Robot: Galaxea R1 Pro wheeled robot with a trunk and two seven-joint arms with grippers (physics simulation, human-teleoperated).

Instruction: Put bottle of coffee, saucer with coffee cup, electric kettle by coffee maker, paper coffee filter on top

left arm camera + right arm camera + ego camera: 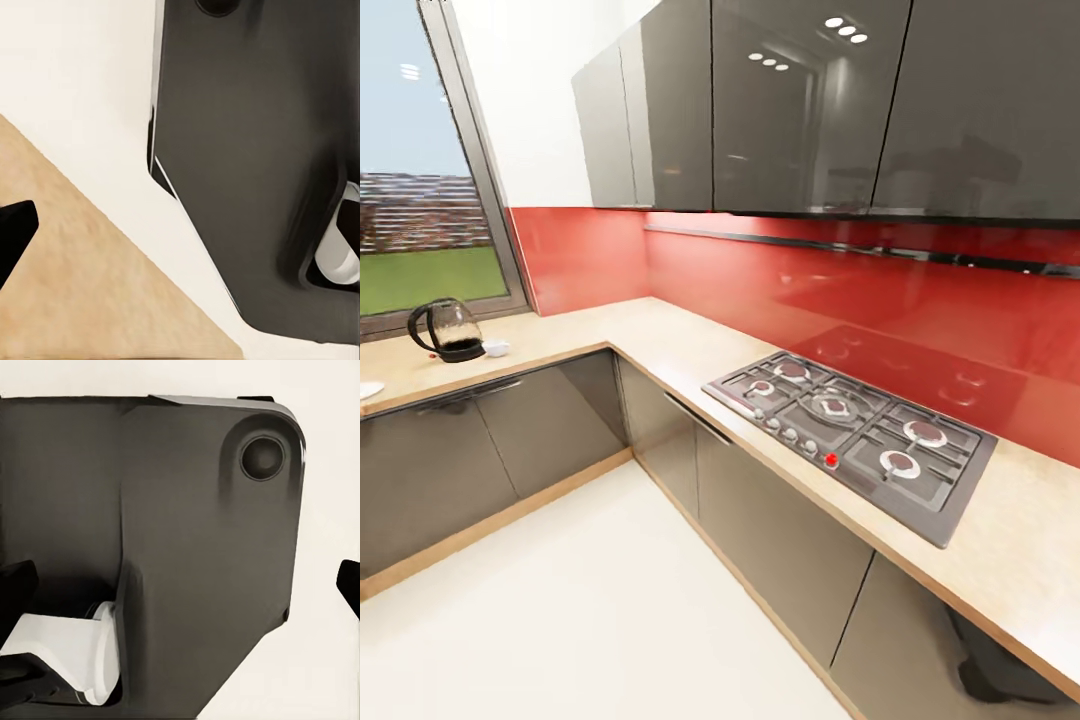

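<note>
Standing on the countertop [660, 345], the electric kettle [448, 330] neighbours a white cup [496, 347]; gripper spread can't be told.

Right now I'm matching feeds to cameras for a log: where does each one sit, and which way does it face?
Head view: on the head, facing the countertop corner with the electric kettle, the coffee cup and a gas hob.
Left wrist view: near the left gripper, facing down at the robot's dark base, with a fingertip at the edge.
Right wrist view: near the right gripper, likewise facing the base.
Both wrist views share the base and pale floor.
</note>
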